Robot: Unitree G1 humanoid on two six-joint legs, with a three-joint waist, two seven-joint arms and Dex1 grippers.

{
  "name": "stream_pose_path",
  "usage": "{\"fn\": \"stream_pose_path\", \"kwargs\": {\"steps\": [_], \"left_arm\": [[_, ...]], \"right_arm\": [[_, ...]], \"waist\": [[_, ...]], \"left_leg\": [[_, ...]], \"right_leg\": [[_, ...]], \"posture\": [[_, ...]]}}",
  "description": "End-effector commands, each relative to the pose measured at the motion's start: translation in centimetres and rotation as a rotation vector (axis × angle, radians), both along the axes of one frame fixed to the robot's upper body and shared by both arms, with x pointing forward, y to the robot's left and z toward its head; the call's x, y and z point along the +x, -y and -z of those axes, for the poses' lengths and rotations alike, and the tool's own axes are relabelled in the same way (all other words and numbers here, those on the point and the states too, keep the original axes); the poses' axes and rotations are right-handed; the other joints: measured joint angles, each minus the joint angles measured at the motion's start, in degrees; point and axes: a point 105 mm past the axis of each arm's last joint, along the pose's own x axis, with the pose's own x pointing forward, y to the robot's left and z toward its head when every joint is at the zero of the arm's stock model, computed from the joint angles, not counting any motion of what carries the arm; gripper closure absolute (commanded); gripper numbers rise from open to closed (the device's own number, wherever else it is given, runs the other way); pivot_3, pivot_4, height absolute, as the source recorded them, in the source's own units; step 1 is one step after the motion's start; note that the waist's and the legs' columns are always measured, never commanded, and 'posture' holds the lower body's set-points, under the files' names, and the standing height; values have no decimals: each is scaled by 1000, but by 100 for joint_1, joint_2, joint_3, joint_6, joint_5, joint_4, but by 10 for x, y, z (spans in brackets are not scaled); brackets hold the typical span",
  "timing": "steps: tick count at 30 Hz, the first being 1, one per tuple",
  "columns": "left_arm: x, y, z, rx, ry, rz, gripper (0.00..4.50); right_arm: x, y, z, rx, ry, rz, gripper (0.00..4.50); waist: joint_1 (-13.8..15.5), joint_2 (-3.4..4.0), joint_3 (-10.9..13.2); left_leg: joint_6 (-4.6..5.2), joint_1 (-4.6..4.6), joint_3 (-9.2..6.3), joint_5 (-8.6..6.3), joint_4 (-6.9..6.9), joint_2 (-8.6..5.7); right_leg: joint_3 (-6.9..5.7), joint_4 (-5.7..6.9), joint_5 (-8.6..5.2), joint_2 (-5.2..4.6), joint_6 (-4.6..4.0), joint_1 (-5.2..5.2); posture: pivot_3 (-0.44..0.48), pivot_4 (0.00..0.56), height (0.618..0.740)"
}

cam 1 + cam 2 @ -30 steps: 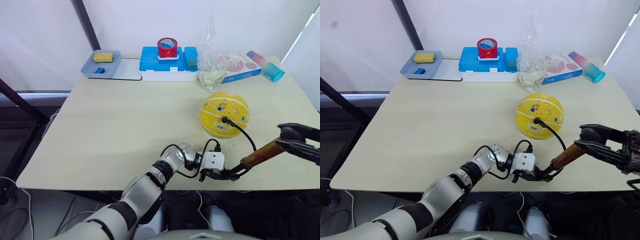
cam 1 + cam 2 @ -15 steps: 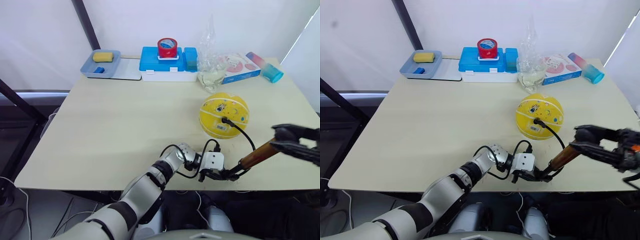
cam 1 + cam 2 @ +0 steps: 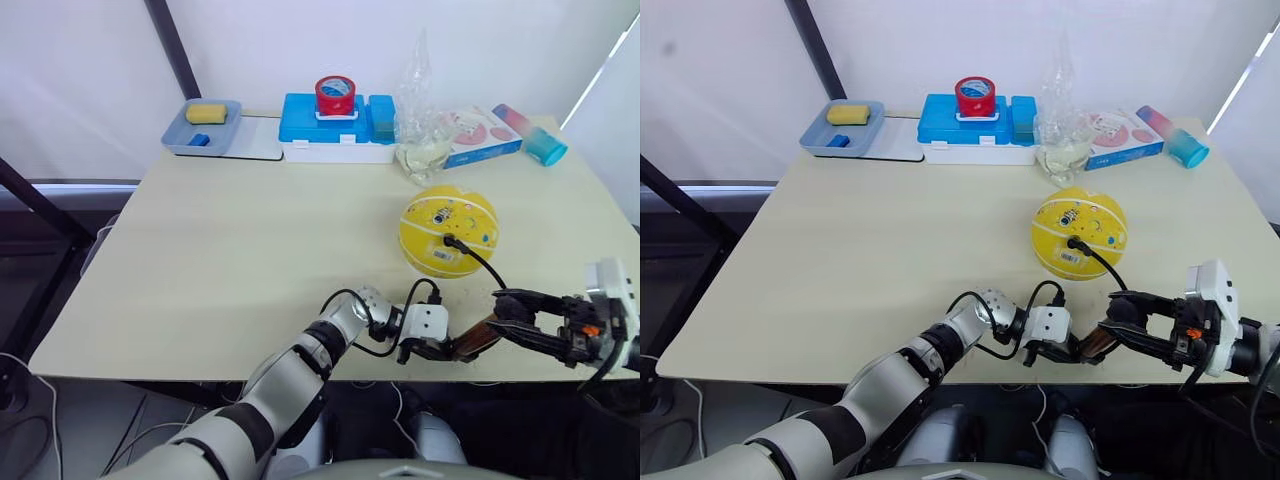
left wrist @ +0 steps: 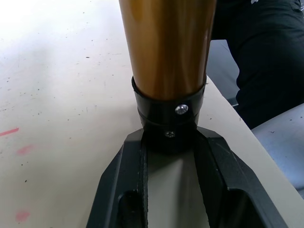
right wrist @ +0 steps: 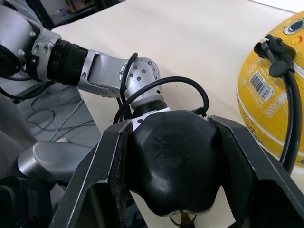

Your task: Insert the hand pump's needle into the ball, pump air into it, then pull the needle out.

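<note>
1. From the head we see our left gripper (image 3: 447,349) clamped on the bottom cap of the slim bronze-brown metal hand pump (image 3: 480,336), at the near table edge (image 3: 200,280).
2. Just beyond it sits the yellow dotted ball (image 3: 448,229), the black hose (image 3: 484,265) plugged in.
3. Our right gripper (image 5: 176,166) grasps the pump's black handle (image 5: 173,161).

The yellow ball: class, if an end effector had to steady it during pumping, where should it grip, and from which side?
Probably across the ball at its widest, coming from the left side. The hose plugs into the near face, and the hand pump with both end effectors sits in front, so the left side looks the freest.
</note>
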Motion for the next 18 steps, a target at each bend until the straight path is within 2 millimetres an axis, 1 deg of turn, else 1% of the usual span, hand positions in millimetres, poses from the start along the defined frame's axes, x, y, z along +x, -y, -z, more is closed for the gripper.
{"fn": "stream_pose_path", "kwargs": {"steps": [1,6,8,9,10,11,12,13,15,18], "left_arm": [[-26,10,18,59,-62,65,3585],[-26,9,18,62,-62,70,3585],[-26,9,18,62,-61,71,3585],[-37,16,8,-69,-160,76,3585],[-37,18,-1,-129,-185,87,3585],[-29,17,-11,-113,-147,116,3585],[-25,15,-7,-60,-114,118,3585],[-23,12,2,6,-80,108,3585],[-26,10,15,56,-66,88,3586],[-27,10,18,61,-61,80,3586]], "right_arm": [[1,12,-35,0,88,25,2497],[-3,21,-78,20,160,61,2497],[-5,24,-92,18,175,73,2497],[-7,27,-99,11,184,81,2497],[-8,29,-105,5,190,87,2497],[-9,30,-110,1,193,89,2497],[-10,31,-115,-2,194,92,2497],[-11,32,-119,-2,194,92,2497],[-12,31,-127,-6,182,84,2497],[-11,28,-133,-7,168,72,2497]], "waist": [[0,8,8],[2,11,19],[0,14,20],[0,14,21],[-5,20,24],[-13,28,29],[-14,34,39],[-8,40,43],[0,43,43],[4,37,44]], "left_leg": [[0,-1,1,0,0,0],[-1,-2,-1,0,0,0],[-1,-2,1,0,0,0],[-1,-2,1,-1,0,0],[-1,-2,0,-1,0,0],[-1,-4,1,-1,0,0],[-1,-9,2,-1,0,0],[0,-21,3,0,0,0],[7,-36,3,6,1,-5],[22,-35,2,15,1,-6]], "right_leg": [[0,-1,0,0,0,0],[0,0,0,-1,0,-1],[0,0,0,-2,0,-1],[0,0,0,-2,0,-1],[0,0,0,-2,0,-1],[0,0,0,-2,0,-4],[1,0,0,-2,-1,-10],[2,1,0,-3,-1,-21],[2,1,4,-3,-4,-31],[2,-1,4,-4,-5,-29]], "posture": [[0,150,729],[0,150,729],[0,150,729],[0,150,729],[0,150,729],[0,150,729],[0,150,729],[0,150,729],[0,150,729],[0,150,729]]}}
